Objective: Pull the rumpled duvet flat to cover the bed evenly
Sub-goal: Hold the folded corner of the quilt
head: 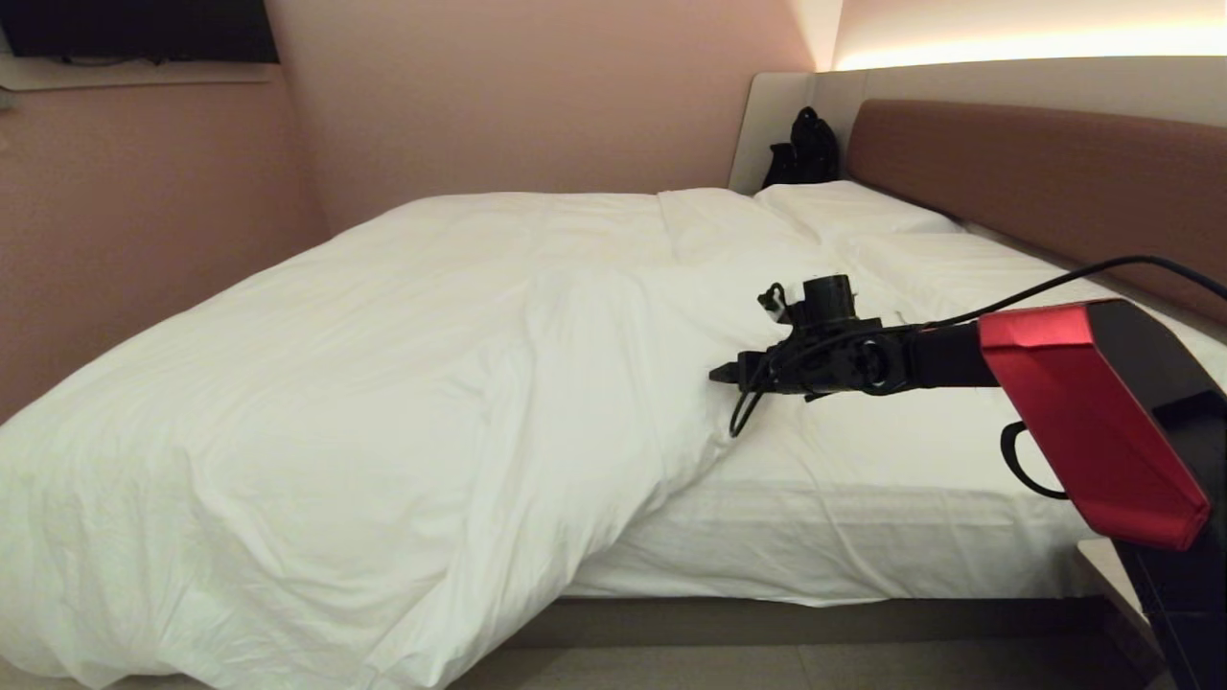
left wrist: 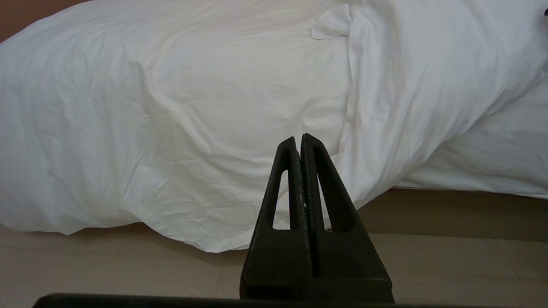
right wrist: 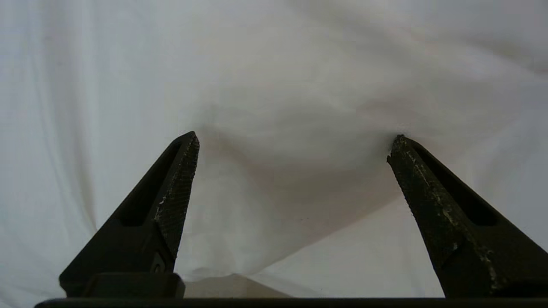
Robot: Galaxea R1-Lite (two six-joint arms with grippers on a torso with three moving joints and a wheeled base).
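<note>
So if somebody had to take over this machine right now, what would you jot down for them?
Right gripper: open, pressed against the duvet at its bunched edge mid-bed, gripping nothing.
Left gripper: shut, empty, parked low beside the bed, pointing at the duvet's overhang.
Duvet: heaped over the foot half, spilling down toward the floor; bare sheet shows up to the pillows.
Done: nothing flat yet.
Left: grasp the edge, pull it toward the headboard, even it out.
</note>
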